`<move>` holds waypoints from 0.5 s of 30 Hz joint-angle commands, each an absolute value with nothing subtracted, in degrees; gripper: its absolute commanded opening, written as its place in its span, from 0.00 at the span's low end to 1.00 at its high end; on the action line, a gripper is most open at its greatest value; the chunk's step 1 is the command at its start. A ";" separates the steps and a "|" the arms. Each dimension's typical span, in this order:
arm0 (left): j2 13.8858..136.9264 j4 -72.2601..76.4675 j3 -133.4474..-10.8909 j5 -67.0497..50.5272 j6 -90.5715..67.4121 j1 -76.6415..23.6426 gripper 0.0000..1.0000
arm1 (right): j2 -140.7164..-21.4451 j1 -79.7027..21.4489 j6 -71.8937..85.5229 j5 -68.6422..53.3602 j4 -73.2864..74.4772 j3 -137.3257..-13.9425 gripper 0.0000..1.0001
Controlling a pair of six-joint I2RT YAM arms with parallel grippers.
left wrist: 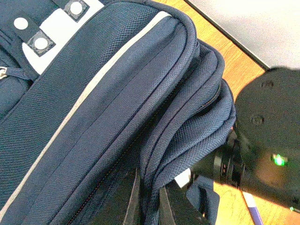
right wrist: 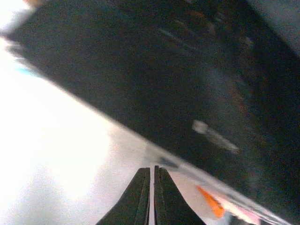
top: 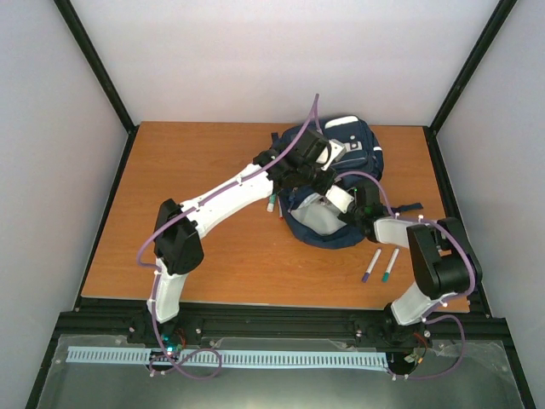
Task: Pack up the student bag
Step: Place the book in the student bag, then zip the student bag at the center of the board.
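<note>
the navy bag (top: 362,141) lies toward the far right of the surface (top: 207,286), two pens (top: 372,265) just in front. the left tool (left wrist: 147,190) pinches a fold of its fabric. the right tool (right wrist: 152,171), at the bag's open mouth, is pressed together; whether it holds anything, i cannot tell.

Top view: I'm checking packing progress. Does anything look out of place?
Yes. Two markers lie loose on the table near the right arm, outside the student bag; more pens rest at the bag's left side. Odd only because they are unpacked. Nothing looks spilled or damaged.
</note>
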State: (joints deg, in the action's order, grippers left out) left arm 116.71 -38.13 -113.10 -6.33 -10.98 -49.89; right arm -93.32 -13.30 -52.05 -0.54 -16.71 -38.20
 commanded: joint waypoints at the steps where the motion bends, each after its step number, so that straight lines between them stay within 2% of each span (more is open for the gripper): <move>1: 112.50 -37.10 -117.14 -10.24 -12.39 -51.10 0.01 | -88.26 -16.40 -52.92 -6.45 -15.80 -34.97 0.03; 7: 112.79 -37.20 -117.53 -10.20 -12.31 -51.12 0.01 | -83.83 -18.80 -55.90 -7.32 -15.83 -31.51 0.03; 15: 113.62 -37.76 -118.74 -11.68 -12.81 -51.15 0.01 | -86.35 -21.77 -56.34 -4.12 -21.42 -32.87 0.03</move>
